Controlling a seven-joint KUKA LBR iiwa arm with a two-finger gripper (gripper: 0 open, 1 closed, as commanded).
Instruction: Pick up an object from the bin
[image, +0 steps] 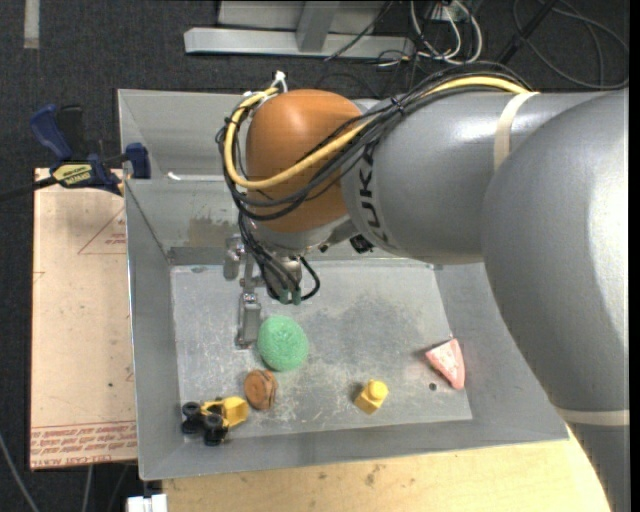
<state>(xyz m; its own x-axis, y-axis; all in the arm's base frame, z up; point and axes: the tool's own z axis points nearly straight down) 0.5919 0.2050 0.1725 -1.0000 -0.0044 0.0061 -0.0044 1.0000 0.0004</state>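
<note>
**Asker:** In the camera view, where does your gripper sit?

**Me:** My gripper (248, 322) hangs low over the left half of the bin (390, 315). It is under my orange wrist cover (295, 150), and my arm reaches in from the right.

**Asker:** Is it wide or narrow?

**Me:** I cannot tell. The cover and cables (285, 275) hide too much of it.

**Asker:** What lies closest to it?

**Me:** A green rounded lump (283, 343) lies on the floor, right against my gripper on its right, near side. I cannot tell whether I grip it or only stand beside it.

**Asker:** And the rest?

**Me:** A small brown round piece (260, 389) lies just nearer than the lump. A yellow and black toy vehicle (215, 415) sits in the near left corner, close to that brown piece. A small yellow piece (371, 396) rests near the front wall, about the middle. A pink wedge (447, 362) lies well apart, toward the right.
</note>
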